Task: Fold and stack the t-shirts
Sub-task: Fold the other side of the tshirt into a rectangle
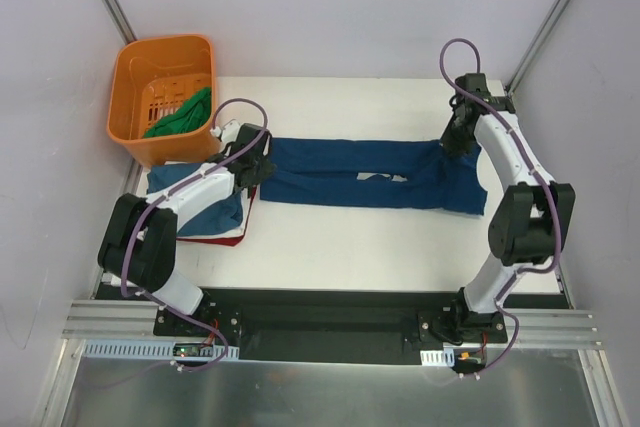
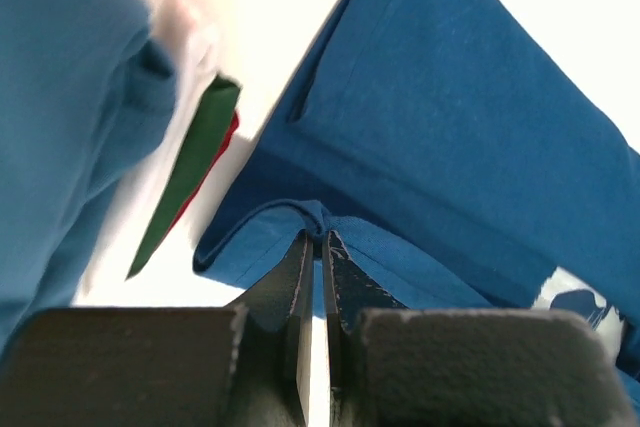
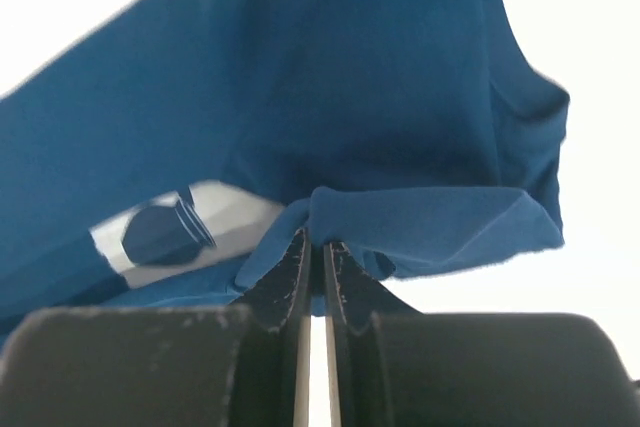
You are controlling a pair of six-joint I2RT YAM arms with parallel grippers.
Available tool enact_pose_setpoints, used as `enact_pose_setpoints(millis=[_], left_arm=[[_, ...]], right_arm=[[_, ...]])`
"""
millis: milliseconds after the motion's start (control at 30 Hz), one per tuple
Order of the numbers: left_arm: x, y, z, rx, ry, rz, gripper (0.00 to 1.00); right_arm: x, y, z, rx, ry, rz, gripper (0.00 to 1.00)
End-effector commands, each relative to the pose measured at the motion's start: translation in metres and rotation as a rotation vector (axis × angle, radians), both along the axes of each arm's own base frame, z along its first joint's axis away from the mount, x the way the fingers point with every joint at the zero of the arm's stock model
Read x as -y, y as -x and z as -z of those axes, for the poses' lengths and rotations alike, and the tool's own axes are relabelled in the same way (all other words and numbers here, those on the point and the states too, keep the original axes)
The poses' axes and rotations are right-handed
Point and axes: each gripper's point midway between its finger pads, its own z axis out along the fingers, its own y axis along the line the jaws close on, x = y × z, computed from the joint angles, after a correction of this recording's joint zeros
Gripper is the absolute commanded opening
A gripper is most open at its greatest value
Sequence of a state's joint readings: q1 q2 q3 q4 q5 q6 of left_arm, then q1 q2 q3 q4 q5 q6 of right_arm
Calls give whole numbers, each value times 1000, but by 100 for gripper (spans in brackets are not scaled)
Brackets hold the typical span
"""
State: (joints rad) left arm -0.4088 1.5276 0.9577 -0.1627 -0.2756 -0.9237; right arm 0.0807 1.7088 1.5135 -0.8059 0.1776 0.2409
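Caught mid-table: a soft deep-blue cloth t-shirt (image 1: 340, 172), folded lengthwise into a long, narrow band and stretched left to right across the matte white tabletop (image 1: 350, 242). Ran from just beside the pile at the left to the table's right side, with an uneven seam of meeting edges down the middle and a sliver of pale chest print (image 3: 160, 227) peeking from the fold. Lay mostly smooth along the span; bunched into small puckers only at the two ends.

Seen clamped on a pucker of hem at the band's left end: the dark two-fingered left gripper (image 2: 322, 242), with scuffed black fingers pressed nearly flat together and cloth nipped at the tips. Seen likewise pinched shut on a gathered fold at the right end: the right gripper (image 3: 320, 247), with a loose flap of blue draped just past the fingertips.

Left of the band, a flat pile of folded shirts: a teal-blue t-shirt (image 1: 225, 212) on top, partly under the left arm (image 1: 190, 187), then a white shirt (image 2: 185, 47), a thin green shirt (image 2: 190, 177) and a red shirt (image 2: 222, 147) lowest, with edges stacked like stripes. Behind the pile, at the far-left corner, a rigid orange plastic basket (image 1: 130, 77) with slotted walls, holding a crumpled green t-shirt (image 1: 185, 115).
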Motion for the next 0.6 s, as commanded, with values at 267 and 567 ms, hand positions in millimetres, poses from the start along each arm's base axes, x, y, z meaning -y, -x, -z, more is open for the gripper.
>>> enact_pose_setpoints(millis=[267,567], left_arm=[[3,-48,11,-31,-14,36,39],[47,-49,-48,77,87,235,99]], right_arm=[[16,-83,31,-42,49,-51,23],[5,-77,16,8,-33,-97,96]])
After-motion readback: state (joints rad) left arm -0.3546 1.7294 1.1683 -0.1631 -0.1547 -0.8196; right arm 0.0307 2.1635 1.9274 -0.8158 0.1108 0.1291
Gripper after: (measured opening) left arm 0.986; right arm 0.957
